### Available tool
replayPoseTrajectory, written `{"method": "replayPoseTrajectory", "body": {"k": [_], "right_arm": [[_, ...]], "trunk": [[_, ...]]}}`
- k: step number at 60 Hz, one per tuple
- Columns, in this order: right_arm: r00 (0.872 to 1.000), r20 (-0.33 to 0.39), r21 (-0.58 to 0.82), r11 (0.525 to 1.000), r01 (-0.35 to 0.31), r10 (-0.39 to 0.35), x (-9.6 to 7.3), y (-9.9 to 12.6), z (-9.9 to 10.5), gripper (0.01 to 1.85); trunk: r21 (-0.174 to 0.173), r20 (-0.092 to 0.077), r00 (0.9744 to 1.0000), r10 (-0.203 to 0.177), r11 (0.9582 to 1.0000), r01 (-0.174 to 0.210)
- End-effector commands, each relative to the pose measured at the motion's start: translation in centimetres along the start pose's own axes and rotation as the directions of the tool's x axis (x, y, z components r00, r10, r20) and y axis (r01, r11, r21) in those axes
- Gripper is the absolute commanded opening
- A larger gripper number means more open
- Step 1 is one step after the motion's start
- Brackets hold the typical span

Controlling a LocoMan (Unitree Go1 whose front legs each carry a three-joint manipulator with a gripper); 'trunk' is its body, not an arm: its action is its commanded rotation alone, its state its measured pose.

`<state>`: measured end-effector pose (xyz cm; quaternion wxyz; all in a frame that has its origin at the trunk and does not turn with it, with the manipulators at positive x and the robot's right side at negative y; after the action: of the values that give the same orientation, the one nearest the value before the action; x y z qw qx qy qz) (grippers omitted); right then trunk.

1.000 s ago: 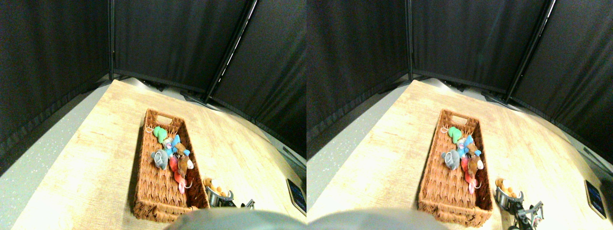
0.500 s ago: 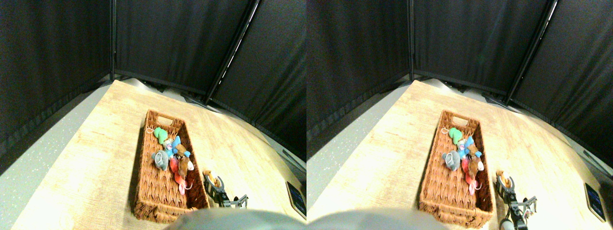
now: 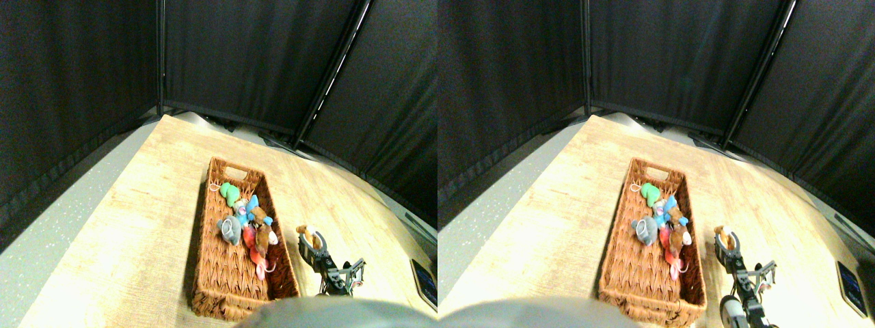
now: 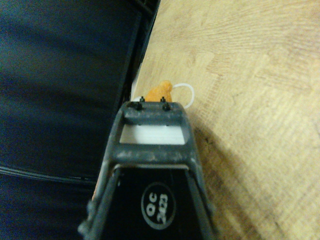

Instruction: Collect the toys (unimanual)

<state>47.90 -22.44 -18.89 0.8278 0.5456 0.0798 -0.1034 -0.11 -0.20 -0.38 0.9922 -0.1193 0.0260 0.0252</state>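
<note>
1. We are in the carrying step. The right gripper (image 3: 309, 239) stands above the wooden table (image 3: 137, 205), just beside the long side of the wicker basket (image 3: 225, 280), with an orange-tan toy (image 3: 307, 234) at its tip.

2. In the stereo view the toy sits inside the curved ends of the jaws, clear of the tabletop, so we judge the jaws closed on it. The wrist view supports this: the orange-tan toy (image 4: 161, 92) pokes out just past the tip of the dark jaw frame, its white string tail (image 4: 186, 94) looping out beside it. The gap between the jaws itself does not show there.

3. The other toys already lie in the basket, on the far side of its wall from the fingers: a green toy (image 3: 229, 193) nearest the basket's handle end, then a blue toy (image 3: 250, 206), a grey toy (image 3: 230, 230), a brown toy (image 3: 262, 234) and a red toy (image 3: 254, 254), bunched along the wall closest to the gripper.

4. By our reading this is the last toy outside, so the task looks nearly done.

5. The next move calls for lifting the tip clear of the basket rim, swinging it across the wall until it is over the basket's inside, and only then letting go.

6. The loose string tail could catch on the woven rim, so we would want height before crossing.
</note>
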Motion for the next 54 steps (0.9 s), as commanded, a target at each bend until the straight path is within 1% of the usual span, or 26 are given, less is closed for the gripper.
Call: {"method": "replayPoseTrajectory", "body": {"k": [1, 4, 6, 9, 14, 16, 17, 19, 22, 24, 26, 27, 33, 35, 36, 37, 42, 43, 44, 46, 48, 51, 54], "right_arm": [[0.998, -0.002, -0.052, 0.997, -0.064, 0.064, -0.1, 3.7, 0.5, 0.12], [0.997, -0.013, -0.062, 0.995, -0.079, 0.078, -0.3, 5.3, 0.1, 0.12], [0.996, -0.020, -0.064, 0.995, -0.083, 0.081, -0.3, 5.5, 0.0, 0.12], [0.992, -0.044, -0.078, 0.990, -0.119, 0.116, -0.4, 6.9, -0.6, 0.11], [0.991, -0.057, -0.078, 0.989, -0.127, 0.123, -0.5, 8.4, -1.4, 0.10], [0.991, -0.056, -0.079, 0.989, -0.126, 0.122, -0.5, 8.6, -1.5, 0.09], [0.990, -0.073, -0.073, 0.989, -0.129, 0.124, -0.5, 8.9, -1.7, 0.09], [0.982, -0.128, -0.075, 0.985, -0.152, 0.142, -0.3, 9.4, -2.0, 0.11], [0.975, -0.158, -0.075, 0.983, -0.168, 0.155, -0.2, 10.2, -2.5, 0.11], [0.975, -0.158, -0.088, 0.981, -0.174, 0.159, -0.2, 10.3, -2.6, 0.12], [0.972, -0.176, -0.116, 0.977, -0.177, 0.155, -0.2, 10.9, -2.9, 0.12], [0.965, -0.200, -0.132, 0.971, -0.199, 0.171, -0.1, 11.2, -3.1, 0.12], [0.963, -0.208, -0.133, 0.970, -0.203, 0.173, -0.4, 12.1, -4.1, 0.11], [0.956, -0.229, -0.139, 0.966, -0.219, 0.184, -0.4, 12.5, -4.5, 0.11], [0.948, -0.252, -0.144, 0.962, -0.234, 0.193, -0.4, 12.7, -4.8, 0.11], [0.949, -0.253, -0.140, 0.963, -0.228, 0.188, -0.6, 12.9, -5.1, 0.12], [0.937, -0.297, -0.109, 0.968, -0.227, 0.186, -0.5, 13.5, -6.1, 0.09], [0.937, -0.297, -0.109, 0.968, -0.227, 0.186, -0.5, 13.5, -6.1, 0.09], [0.930, -0.312, -0.087, 0.969, -0.229, 0.192, -0.4, 13.6, -6.4, 0.08], [0.927, -0.319, -0.089, 0.968, -0.236, 0.197, -0.4, 13.8, -6.8, 0.08], [0.917, -0.344, -0.086, 0.965, -0.247, 0.204, -0.3, 14.1, -7.3, 0.11], [0.913, -0.350, -0.096, 0.961, -0.258, 0.210, -0.4, 14.3, -7.8, 0.16], [0.913, -0.348, -0.100, 0.960, -0.263, 0.213, -0.7, 14.5, -8.4, 0.17]], "trunk": [[-0.020, 0.013, 0.9999, 0.004, 0.9998, -0.004], [-0.027, 0.015, 0.9999, 0.008, 0.9996, -0.008], [-0.032, 0.017, 0.9998, 0.010, 0.9995, -0.009], [-0.041, 0.021, 0.9997, 0.014, 0.9991, -0.013], [-0.056, 0.029, 0.9993, 0.023, 0.9982, -0.021], [-0.063, 0.032, 0.9991, 0.027, 0.9977, -0.025], [-0.067, 0.035, 0.9990, 0.030, 0.9973, -0.027], [-0.072, 0.037, 0.9988, 0.032, 0.9970, -0.030], [-0.085, 0.042, 0.9983, 0.039, 0.9958, -0.036], [-0.092, 0.046, 0.9979, 0.045, 0.9950, -0.040], [-0.098, 0.049, 0.9975, 0.050, 0.9941, -0.045], [-0.101, 0.049, 0.9974, 0.052, 0.9939, -0.046], [-0.123, 0.058, 0.9960, 0.068, 0.9905, -0.060], [-0.134, 0.062, 0.9951, 0.076, 0.9887, -0.067], [-0.137, 0.063, 0.9949, 0.078, 0.9882, -0.069], [-0.142, 0.066, 0.9944, 0.083, 0.9872, -0.073], [-0.158, 0.073, 0.9926, 0.097, 0.9837, -0.085], [-0.163, 0.074, 0.9921, 0.101, 0.9827, -0.088], [-0.165, 0.074, 0.9919, 0.103, 0.9823, -0.090], [-0.171, 0.076, 0.9912, 0.108, 0.9808, -0.094], [-0.176, 0.078, 0.9906, 0.112, 0.9796, -0.097], [-0.183, 0.080, 0.9897, 0.119, 0.9777, -0.102], [-0.188, 0.079, 0.9892, 0.123, 0.9763, -0.107]]}}
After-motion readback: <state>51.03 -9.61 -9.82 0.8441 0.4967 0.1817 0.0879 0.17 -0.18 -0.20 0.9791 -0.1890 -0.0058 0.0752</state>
